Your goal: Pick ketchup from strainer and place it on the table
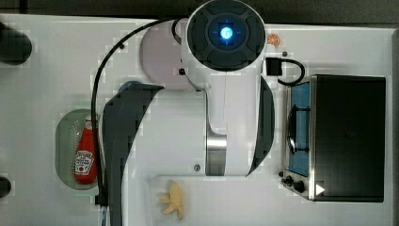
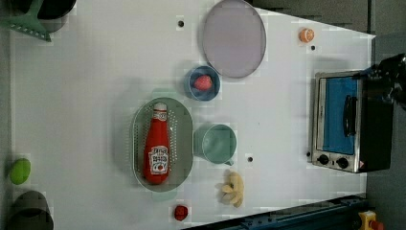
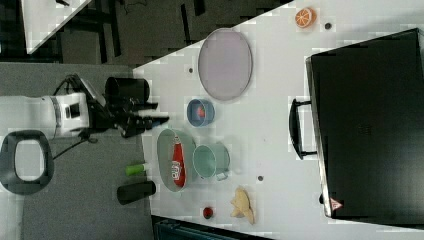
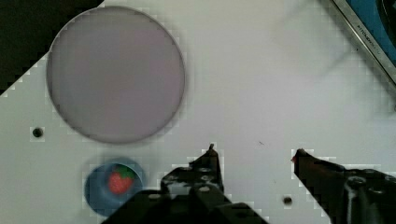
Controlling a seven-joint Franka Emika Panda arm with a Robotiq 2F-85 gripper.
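The ketchup [image 2: 157,146] is a red squeeze bottle with a white label, lying lengthwise in the pale green oval strainer [image 2: 186,125]. The top view has the ketchup [image 1: 85,157] and strainer [image 1: 65,141] at its left, partly behind the arm. In the right view the ketchup [image 3: 177,161] lies in the strainer [image 3: 165,145], and my gripper [image 3: 162,118] is held apart from both. In the wrist view my gripper [image 4: 255,151] is open with nothing between its fingers [image 4: 210,161], over bare white table [image 4: 261,93].
A green cup [image 2: 215,143] touches the strainer's side. Near it are a blue bowl with a strawberry [image 2: 203,83] and a pale round plate [image 2: 233,38]. A toaster oven [image 2: 344,127] fills the left view's right. A banana bunch [image 2: 233,188] and a small red object [image 2: 180,212] lie near the edge.
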